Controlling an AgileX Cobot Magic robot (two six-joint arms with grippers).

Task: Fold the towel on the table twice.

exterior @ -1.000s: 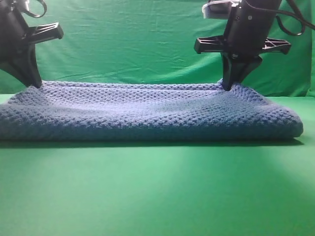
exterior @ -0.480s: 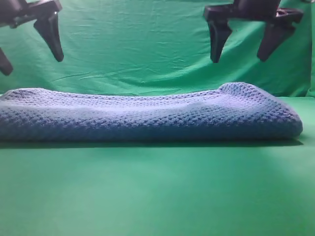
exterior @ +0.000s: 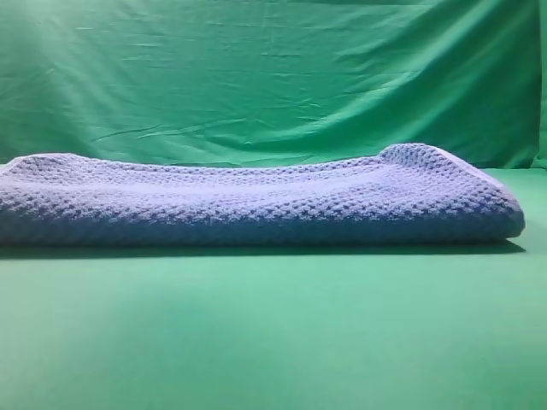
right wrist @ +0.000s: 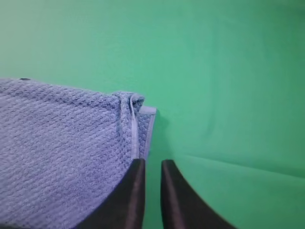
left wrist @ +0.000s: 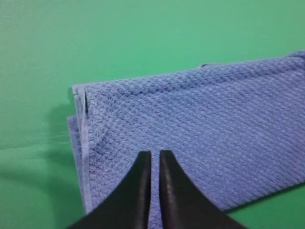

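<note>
While both hang above the towel (exterior: pixel 256 201), each pincer (left wrist: pixel 155 160) (right wrist: pixel 152 167) is nearly closed.

A wrinkled green backdrop curtain (exterior: pixel 273 77) hangs across the whole rear of the scene in the high view, its fabric creased with long, mostly horizontal folds (brighter toward the upper left, darker toward the right edge).

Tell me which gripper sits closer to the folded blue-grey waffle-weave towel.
Left, judging by the wrist views. The left gripper hangs over the blue-grey waffle-weave towel, inside its short hemmed edge. The right gripper hangs off the towel's other end, its tips over bare green table. Neither touches it.
</note>
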